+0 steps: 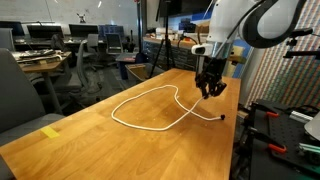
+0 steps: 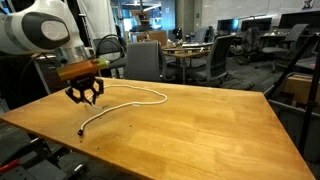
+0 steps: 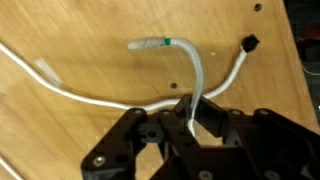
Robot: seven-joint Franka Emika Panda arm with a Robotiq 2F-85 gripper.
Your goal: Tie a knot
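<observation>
Looking across your wrist view from the left, the white rope (image 3: 90, 98) runs over the wooden table (image 3: 80, 40) toward the middle. There your gripper (image 3: 190, 115) has its jaws almost together, pinching one strand. From the pinch that strand curves away to a green-banded tip (image 3: 165, 43). Further right lies a black tip (image 3: 247, 43). In both exterior views the rope lies on the table in one wide loop, with the gripper low over one end of it.

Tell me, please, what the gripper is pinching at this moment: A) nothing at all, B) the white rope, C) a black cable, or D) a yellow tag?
B: in the wrist view the gripper is shut on the white rope, which curves up out of its grip.
</observation>
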